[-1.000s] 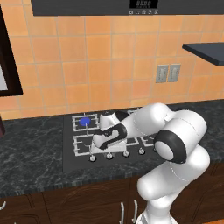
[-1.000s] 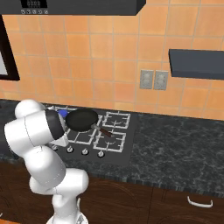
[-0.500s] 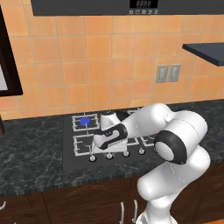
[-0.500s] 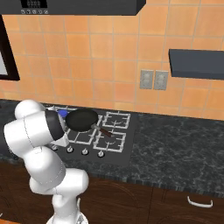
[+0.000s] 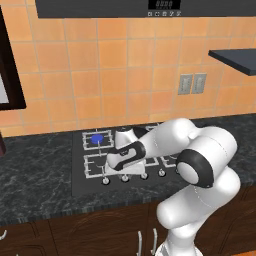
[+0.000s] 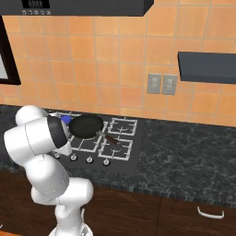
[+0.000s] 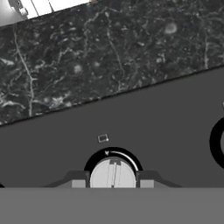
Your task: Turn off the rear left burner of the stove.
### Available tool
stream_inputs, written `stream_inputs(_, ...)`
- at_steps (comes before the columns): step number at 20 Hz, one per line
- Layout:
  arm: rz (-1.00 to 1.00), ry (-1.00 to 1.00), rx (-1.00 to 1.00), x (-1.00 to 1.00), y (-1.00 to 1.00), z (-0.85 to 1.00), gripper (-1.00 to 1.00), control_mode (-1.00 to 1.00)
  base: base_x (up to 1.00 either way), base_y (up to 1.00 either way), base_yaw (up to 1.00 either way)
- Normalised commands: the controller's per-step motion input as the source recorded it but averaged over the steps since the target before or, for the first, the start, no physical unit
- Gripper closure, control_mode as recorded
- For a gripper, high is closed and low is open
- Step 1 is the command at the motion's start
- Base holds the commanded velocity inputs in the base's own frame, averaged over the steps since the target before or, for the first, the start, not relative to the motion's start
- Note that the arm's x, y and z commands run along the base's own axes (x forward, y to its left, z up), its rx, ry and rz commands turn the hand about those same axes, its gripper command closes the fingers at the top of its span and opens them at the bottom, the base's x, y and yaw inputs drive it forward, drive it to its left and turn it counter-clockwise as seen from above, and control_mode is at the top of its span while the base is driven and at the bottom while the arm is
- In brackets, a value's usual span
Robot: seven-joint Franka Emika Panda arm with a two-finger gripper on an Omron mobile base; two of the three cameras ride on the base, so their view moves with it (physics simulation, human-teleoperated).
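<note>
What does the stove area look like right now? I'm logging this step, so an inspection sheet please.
Surface: dark marbled counter holding the stove.
Job's things: rear left burner glows blue, not yet off; a silver knob sits between the fingertips.
Clutter: black frying pan on the grates.
Grippers: gripper straddles the knob, fingers on either side; whether they touch it cannot be told.
Cables: nothing seen.
Surroundings: orange tiled wall, wall outlets, dark shelf, wooden cabinets.
</note>
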Motion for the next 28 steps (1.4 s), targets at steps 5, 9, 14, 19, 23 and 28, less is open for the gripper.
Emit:
stream_inputs(5, -0.24, 0.00, 0.02, -0.12, -0.01, -0.02, 1.00, -1.00, 0.00, 0.00, 0.00)
stream_inputs(9, -0.28, 0.00, 0.00, -0.14, 0.00, -0.04, 1.00, -1.00, 0.00, 0.00, 0.00)
stream_inputs(14, -0.29, 0.00, 0.00, -0.14, 0.00, -0.12, 1.00, -1.00, 0.00, 0.00, 0.00)
stream_inputs(19, -0.30, 0.00, 0.00, -0.10, 0.00, -0.14, 1.00, -1.00, 0.00, 0.00, 0.00)
stream_inputs(23, -0.29, 0.00, 0.00, -0.07, 0.00, -0.11, 1.00, -1.00, 0.00, 0.00, 0.00)
stream_inputs(28, -0.29, -0.01, 0.00, -0.16, 0.00, -0.10, 1.00, -1.00, 0.00, 0.00, 0.00)
